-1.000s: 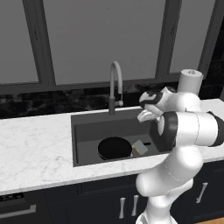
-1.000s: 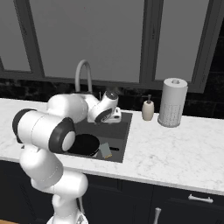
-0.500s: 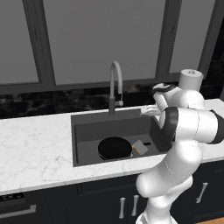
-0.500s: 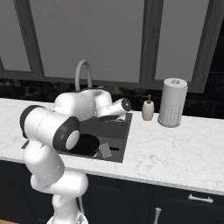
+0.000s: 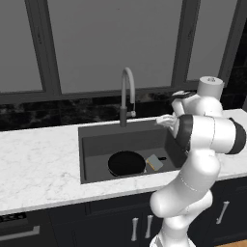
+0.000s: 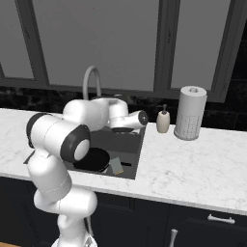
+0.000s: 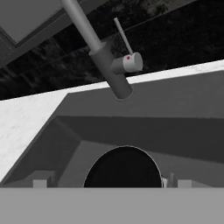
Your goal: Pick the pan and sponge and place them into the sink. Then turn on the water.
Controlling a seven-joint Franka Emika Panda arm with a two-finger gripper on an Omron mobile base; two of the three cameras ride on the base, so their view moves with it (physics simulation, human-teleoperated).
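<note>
The black pan [image 5: 126, 163] lies flat on the floor of the dark sink [image 5: 96, 142], its handle pointing right. Beside the handle, the small grey-topped sponge [image 5: 154, 162] also lies in the basin. Both show from the other side too, the pan [image 6: 94, 159] and the sponge [image 6: 116, 165]. My gripper [image 7: 112, 183] hangs open and empty above the sink's right part, its fingertips [image 7: 40, 183] wide apart. It looks across the pan [image 7: 124, 168] at the arched faucet [image 7: 105, 61] and its thin lever [image 7: 122, 37]. No water is in view at the spout.
White marble counter [image 5: 38, 164] runs on both sides of the sink. A soap bottle [image 6: 163, 120] and a paper towel roll [image 6: 190, 112] stand to the right, against the dark backsplash. Windows rise behind the faucet [image 5: 126, 91].
My hand has swung a little to the right above the sink and turned. The pan and sponge have stayed where they lie.
</note>
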